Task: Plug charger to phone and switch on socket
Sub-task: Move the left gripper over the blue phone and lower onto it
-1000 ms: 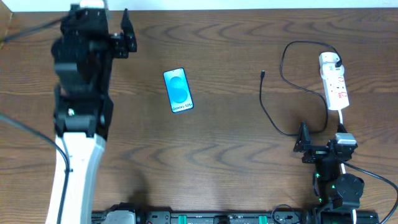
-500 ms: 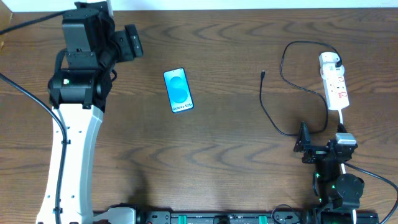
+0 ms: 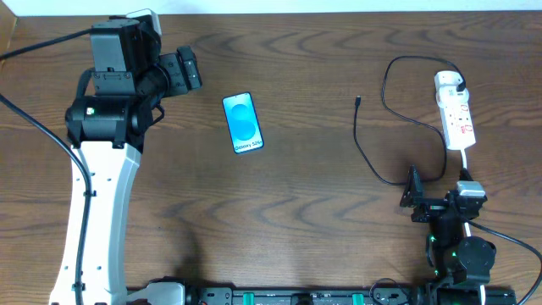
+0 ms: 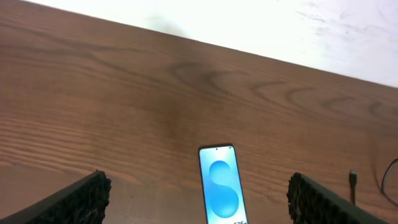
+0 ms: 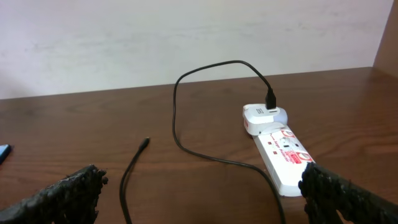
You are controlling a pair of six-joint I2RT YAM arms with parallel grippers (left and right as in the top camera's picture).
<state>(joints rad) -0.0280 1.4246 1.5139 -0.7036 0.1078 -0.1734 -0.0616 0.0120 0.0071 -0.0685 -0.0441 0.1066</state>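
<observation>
Wood table [image 3: 305, 212] with the left gripper [image 3: 185, 71] at far left and the right gripper [image 3: 412, 195] at near right, both spread wide and empty. The white socket [image 3: 456, 114] lies at far right, and the phone [image 3: 243, 123] lies screen-up near the left gripper. The black charger [image 5: 175, 115] loops from its plug at the socket's far end to its tip [image 3: 358, 102], which lies on the wood between phone and socket, well apart from the phone.
</observation>
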